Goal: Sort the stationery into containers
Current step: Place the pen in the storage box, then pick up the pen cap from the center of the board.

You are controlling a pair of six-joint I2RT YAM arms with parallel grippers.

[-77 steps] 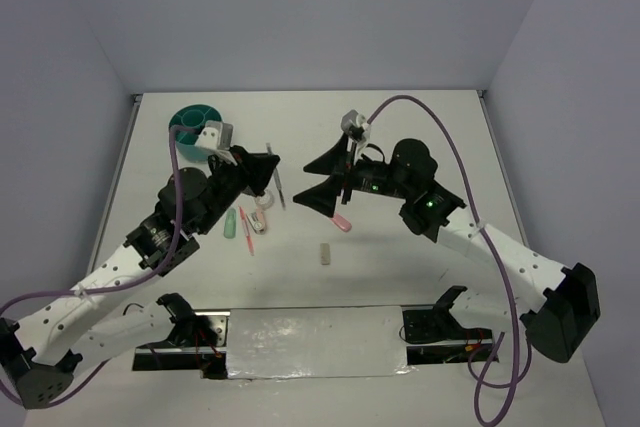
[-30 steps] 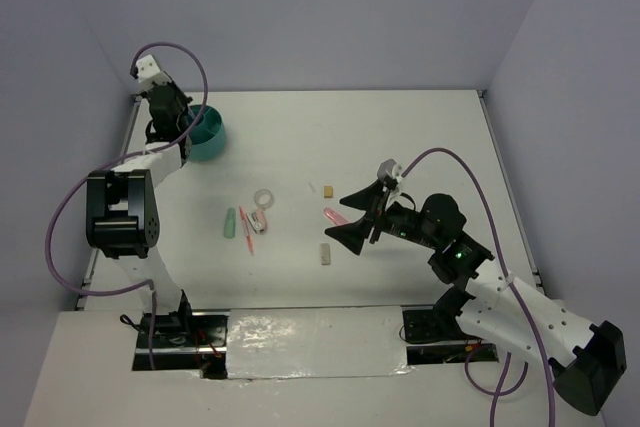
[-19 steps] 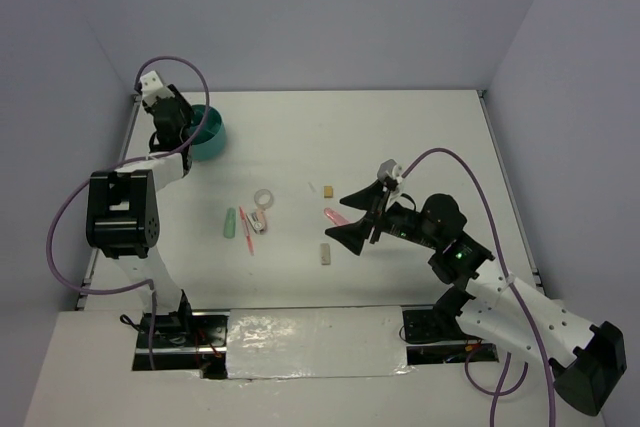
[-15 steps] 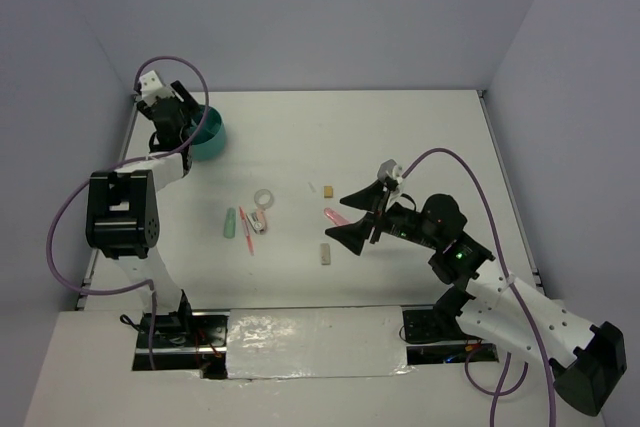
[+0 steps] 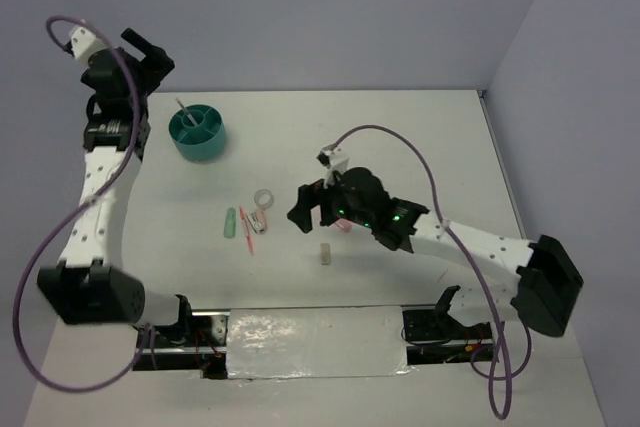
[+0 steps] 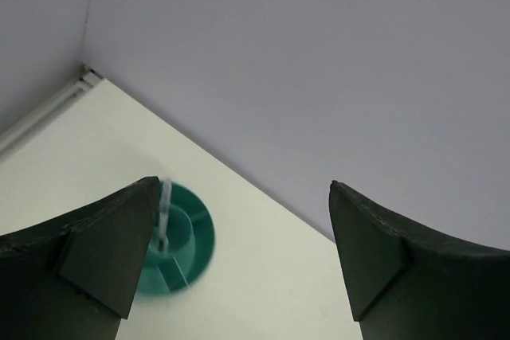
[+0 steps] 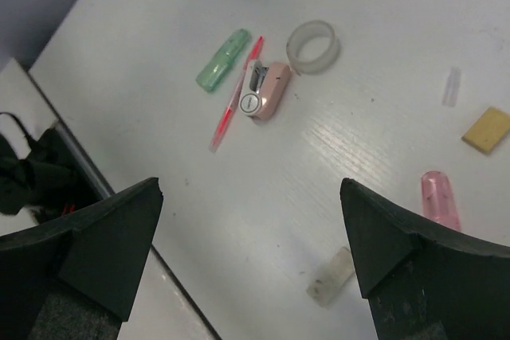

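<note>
pale grey walls close in a white table (image 5: 420, 147), arm bases along its near edge. i have the left gripper (image 6: 243, 193) lifted high over the far-left corner, jaws spread as wide as they go and nothing between them. below it the teal cup (image 5: 197, 132) stands on the table near that corner, and a thin pen (image 5: 182, 110) leans in its central compartment (too blurred in the wrist view for me to call its colour).

the right gripper (image 7: 251, 189) hangs low over the middle of the table, also fully spread and empty. under it lie the loose pieces, all well apart from the cup: a pale green oblong piece (image 7: 223, 60), a pink pen (image 7: 236, 97) just beside it, a pink oblong piece (image 7: 265, 91) against the pen's other side, and a clear ring (image 7: 313, 46) just beyond that. off to the other side i see a small clear stub (image 7: 452, 87), a tan block (image 7: 486, 129), a translucent pink piece (image 7: 440, 197) and a pale block (image 7: 331, 276).
</note>
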